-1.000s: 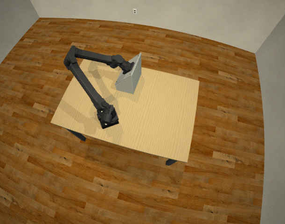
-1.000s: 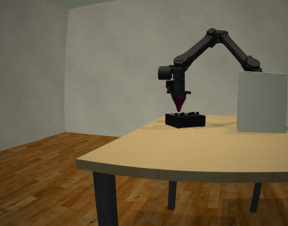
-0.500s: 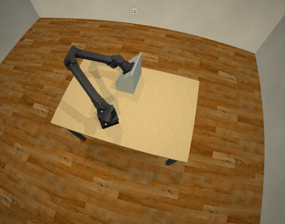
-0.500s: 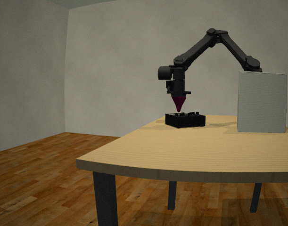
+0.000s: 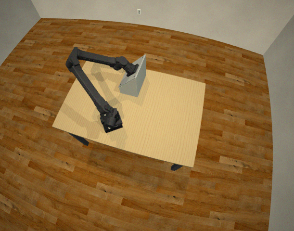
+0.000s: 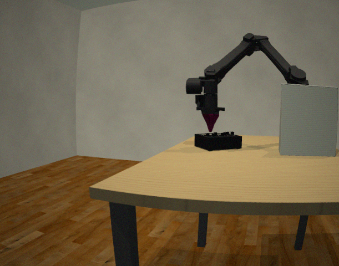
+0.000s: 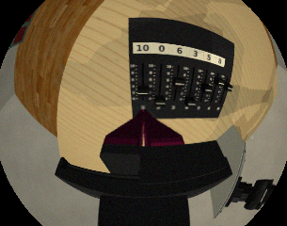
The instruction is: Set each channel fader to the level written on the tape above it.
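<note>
While the pincer (image 6: 210,129) hangs clenched on nothing, tip just above the desk's (image 6: 218,142) left end, faders (image 7: 181,85) sit at differing heights.

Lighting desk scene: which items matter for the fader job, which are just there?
Job:
- lighting desk, standing on the table
- its faders and the tape of levels
- gripper, shut and holding nothing, tip just above the desk

Just there:
- grey block on the table by the arm's base
- wall socket
</note>
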